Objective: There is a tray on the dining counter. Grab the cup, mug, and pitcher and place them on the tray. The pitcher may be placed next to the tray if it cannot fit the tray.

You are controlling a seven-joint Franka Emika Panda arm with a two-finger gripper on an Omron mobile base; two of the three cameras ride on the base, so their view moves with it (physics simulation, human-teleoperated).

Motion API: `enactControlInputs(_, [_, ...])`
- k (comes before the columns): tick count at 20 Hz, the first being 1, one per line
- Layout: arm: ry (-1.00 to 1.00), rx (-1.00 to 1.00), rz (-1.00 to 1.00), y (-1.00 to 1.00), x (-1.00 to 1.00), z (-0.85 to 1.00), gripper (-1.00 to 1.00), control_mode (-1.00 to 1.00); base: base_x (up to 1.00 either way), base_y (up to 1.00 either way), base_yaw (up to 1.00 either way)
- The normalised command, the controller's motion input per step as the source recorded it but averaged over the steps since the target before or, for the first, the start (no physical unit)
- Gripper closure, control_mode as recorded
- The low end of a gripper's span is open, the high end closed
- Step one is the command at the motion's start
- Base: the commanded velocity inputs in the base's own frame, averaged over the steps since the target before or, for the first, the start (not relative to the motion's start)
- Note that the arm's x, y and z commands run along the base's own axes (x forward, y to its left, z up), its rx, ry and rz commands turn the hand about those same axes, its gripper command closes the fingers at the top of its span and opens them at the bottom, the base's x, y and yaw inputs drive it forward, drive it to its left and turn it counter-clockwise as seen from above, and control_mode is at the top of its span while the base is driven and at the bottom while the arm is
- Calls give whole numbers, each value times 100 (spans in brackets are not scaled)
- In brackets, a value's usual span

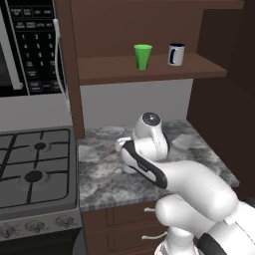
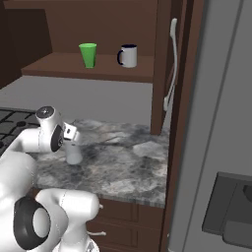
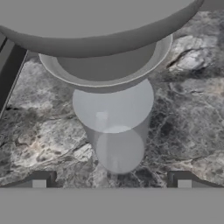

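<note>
Looking down the hand camera, I see my gripper [image 3: 111,180] spread wide, its fingertips [image 3: 40,179] apart on either side of the pitcher [image 3: 114,127], directly above its flared clear top. The pitcher stands upright on the marbled worktop [image 2: 123,162] beside the stove [image 1: 35,169]. On the wooden shelf [image 1: 149,69] above, the green cup [image 1: 143,56] and white mug [image 1: 176,54] stand near each other.

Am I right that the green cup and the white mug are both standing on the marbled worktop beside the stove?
Not quite. The green cup and the white mug both stand upright on the brown wooden shelf above the marbled worktop, not on the worktop itself. The left base view shows this plainly; the worktop does lie beside the stove.
</note>
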Motion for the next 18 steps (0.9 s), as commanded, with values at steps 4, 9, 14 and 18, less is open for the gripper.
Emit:
enactControlInputs(4, [0,0,0,0,27,-14,-100,-100,0,0,0])
enactControlInputs(9, [0,0,0,0,11,-22,-100,-100,0,0,0])
enactControlInputs(14, [0,0,0,0,0,-30,100,-100,0,0,0])
enactControlInputs(18, [-1,0,0,-18,-10,-33,100,-100,0,0,0])
